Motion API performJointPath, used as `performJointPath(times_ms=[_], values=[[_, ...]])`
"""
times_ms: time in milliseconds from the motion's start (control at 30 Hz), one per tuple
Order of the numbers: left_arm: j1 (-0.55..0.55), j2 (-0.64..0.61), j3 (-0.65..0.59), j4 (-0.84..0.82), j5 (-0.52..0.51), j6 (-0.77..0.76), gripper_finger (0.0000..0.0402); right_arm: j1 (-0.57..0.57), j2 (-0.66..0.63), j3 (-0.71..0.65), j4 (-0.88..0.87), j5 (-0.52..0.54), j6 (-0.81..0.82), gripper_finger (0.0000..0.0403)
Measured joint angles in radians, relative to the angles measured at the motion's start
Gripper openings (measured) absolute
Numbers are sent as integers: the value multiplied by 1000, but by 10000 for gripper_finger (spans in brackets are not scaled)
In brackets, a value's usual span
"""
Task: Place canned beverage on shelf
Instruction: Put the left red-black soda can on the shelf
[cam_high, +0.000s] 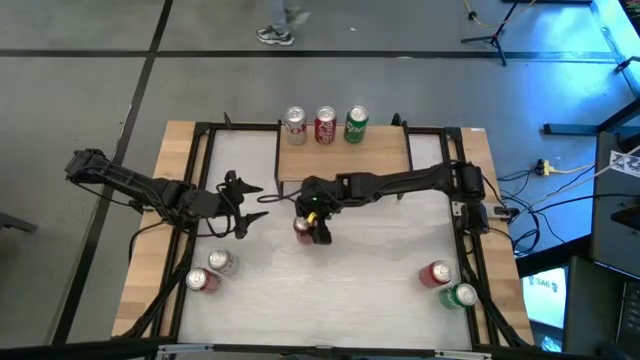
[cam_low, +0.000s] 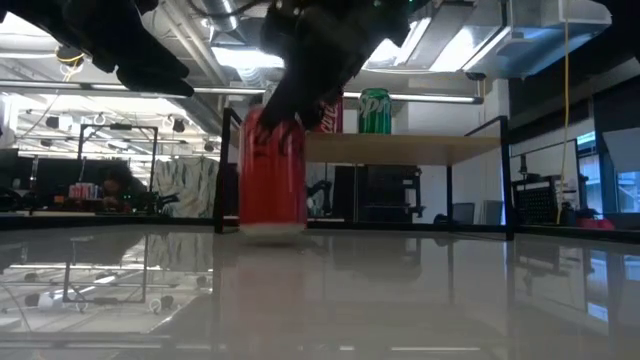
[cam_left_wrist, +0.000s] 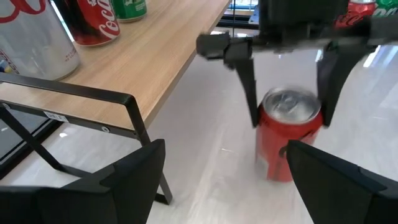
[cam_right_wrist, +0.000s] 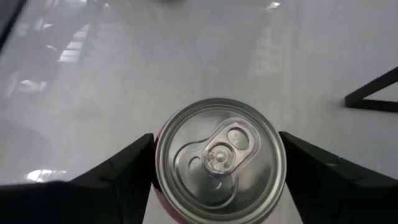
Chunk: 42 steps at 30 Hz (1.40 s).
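A red can (cam_high: 302, 228) is held upright just above the white table in front of the shelf; it also shows in the low view (cam_low: 272, 185), the left wrist view (cam_left_wrist: 287, 140) and the right wrist view (cam_right_wrist: 219, 158). My right gripper (cam_high: 314, 226) is above it, shut on its upper part. The shelf (cam_high: 345, 162), a light wood plank on black legs, carries a silver can (cam_high: 294, 124), a red can (cam_high: 325, 125) and a green can (cam_high: 356, 124). My left gripper (cam_high: 248, 205) is open and empty, left of the red can, near the shelf's left leg. My right gripper pinches the red can between its two fingers, at the can's side wall just below the top rim (cam_right_wrist: 281, 149). The fingers (cam_left_wrist: 249, 93) come from above and point down, one on each side. The can is upright, its base a little off the table (cam_low: 272, 230).
Two cans, a silver can (cam_high: 222, 261) and a red can (cam_high: 200, 281), stand at the near left; another red can (cam_high: 435, 272) and a green can (cam_high: 460, 295) stand at the near right. The shelf's plank has bare room right of the green can (cam_high: 385, 160). A black frame runs along the table's edges.
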Motion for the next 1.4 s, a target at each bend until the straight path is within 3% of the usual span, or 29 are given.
performJointPath(times_ms=[633,1067,1400], values=[[-1,0,1,1,0,-1,325,0,-366,1,-226,-3,10,295],[0,0,1,4,0,-1,325,-15,-577,2,-429,256,7,293],[0,0,1,5,0,-2,325,-177,-623,2,-542,266,-6,293]])
